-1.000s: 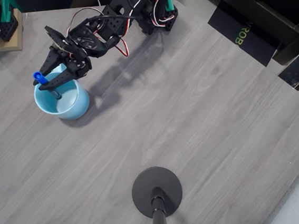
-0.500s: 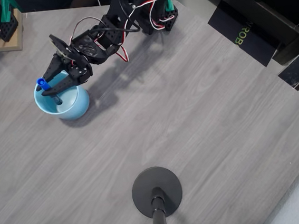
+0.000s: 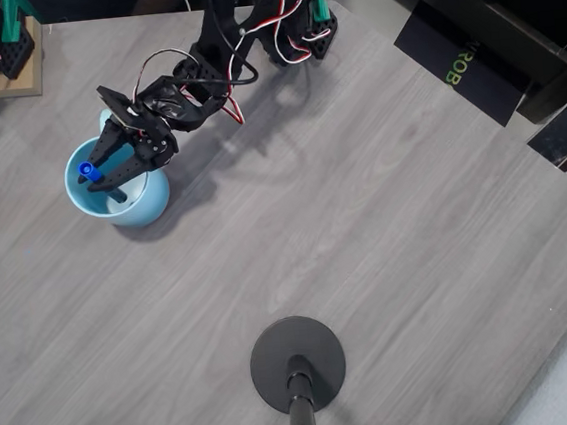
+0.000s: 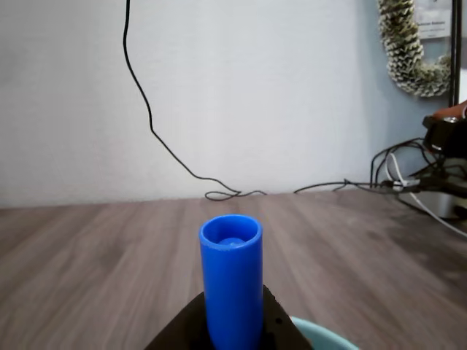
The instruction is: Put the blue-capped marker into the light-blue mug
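Fingers of the gripper [image 3: 109, 172] look pinched in on the blue-capped marker [image 3: 88, 170], which stands nearly upright between them with its cap up, so that from overhead it is little more than a blue dot just off their tips. The black jaw parts press against the barrel on both sides in the wrist view, where the cap [image 4: 231, 281] rises straight out of them. The marker hangs inside the mouth of the light-blue mug [image 3: 152, 200], toward the left part of the opening in the overhead view, and a sliver of the mug's rim [image 4: 325, 337] shows just to the right of the fingers in the wrist view. Whether the lower end already touches the bottom I cannot tell. To finish this well, I would say the arm should hold the marker clear of the near wall, ease the jaws apart only enough to let the barrel slip free, then lift straight up so a finger does not catch the rim and tip the mug. Rightward of the fingers the grey table [image 3: 384, 213] lies bare, with a round black stand base [image 3: 298, 364] well apart.
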{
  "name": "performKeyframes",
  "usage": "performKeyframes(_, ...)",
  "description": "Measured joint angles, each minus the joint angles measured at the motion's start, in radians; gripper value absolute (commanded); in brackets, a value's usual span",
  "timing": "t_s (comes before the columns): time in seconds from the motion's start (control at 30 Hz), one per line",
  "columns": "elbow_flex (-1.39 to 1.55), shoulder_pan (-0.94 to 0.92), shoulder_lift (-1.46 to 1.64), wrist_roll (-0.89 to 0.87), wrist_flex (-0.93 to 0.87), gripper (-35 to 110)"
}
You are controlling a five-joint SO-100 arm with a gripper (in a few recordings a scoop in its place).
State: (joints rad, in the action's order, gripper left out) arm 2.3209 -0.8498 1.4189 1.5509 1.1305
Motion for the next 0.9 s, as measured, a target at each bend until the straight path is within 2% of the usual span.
performKeyframes(0.2,-0.003,0.000,-0.072,0.011,0.101,0)
performKeyframes(0.53,-0.009,0.002,-0.091,0.017,0.101,0)
performKeyframes(0.7,-0.008,0.002,-0.064,0.017,0.060,18)
performKeyframes(0.9,-0.006,0.002,-0.054,0.015,0.048,25)
